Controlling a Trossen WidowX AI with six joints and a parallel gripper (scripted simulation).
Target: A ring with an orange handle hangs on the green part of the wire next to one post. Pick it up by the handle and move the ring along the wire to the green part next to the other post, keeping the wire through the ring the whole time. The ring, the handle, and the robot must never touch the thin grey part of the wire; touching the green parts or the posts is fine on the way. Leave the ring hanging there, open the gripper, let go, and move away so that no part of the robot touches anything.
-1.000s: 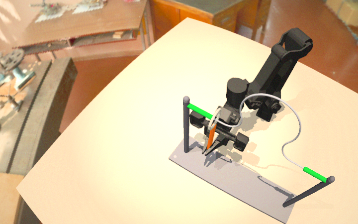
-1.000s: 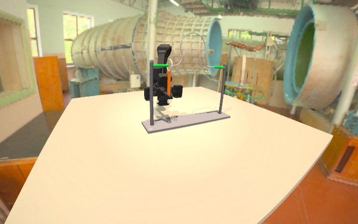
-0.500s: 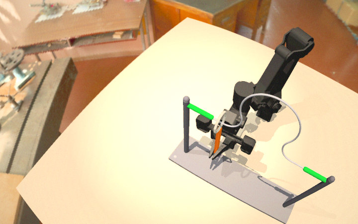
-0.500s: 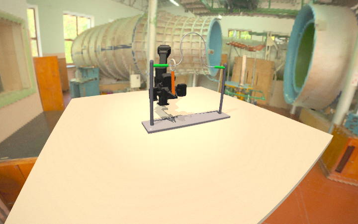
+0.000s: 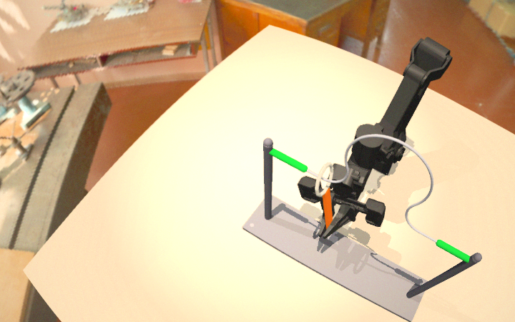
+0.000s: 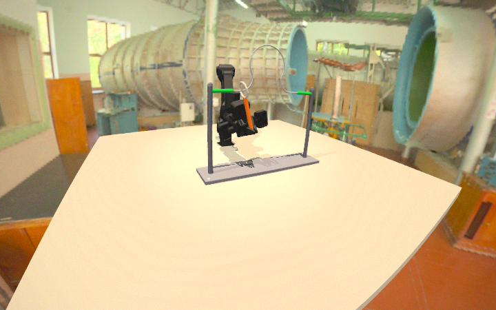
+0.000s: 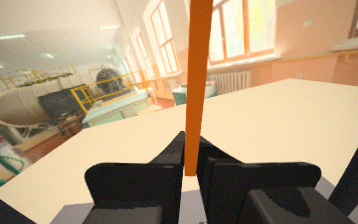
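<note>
Your gripper (image 5: pixel 328 232) is clamping the orange handle (image 5: pixel 327 206) near its lower end; in the wrist view the jaws are pressing on the handle (image 7: pixel 196 95) from both sides, and it is rising straight up out of them toward 12 o'clock. In the top view the handle's long axis is running from the jaws up toward 11 o'clock, ending in the white ring (image 5: pixel 325 179).

The ring is sitting around the wire just past the end of the first green sleeve (image 5: pixel 288 159), so it is already encircling the thin grey wire (image 5: pixel 419 159). Whether there is clearance all round I cannot tell at this size.

The relation that matters for you: the far green sleeve (image 5: pixel 453 250) is lying toward 4 o'clock from the ring, well apart, beside the second post (image 5: pixel 443 276), and the grey wire is looping up and over between. You are probably needing to tilt the handle so the ring is facing along each bend.
</note>
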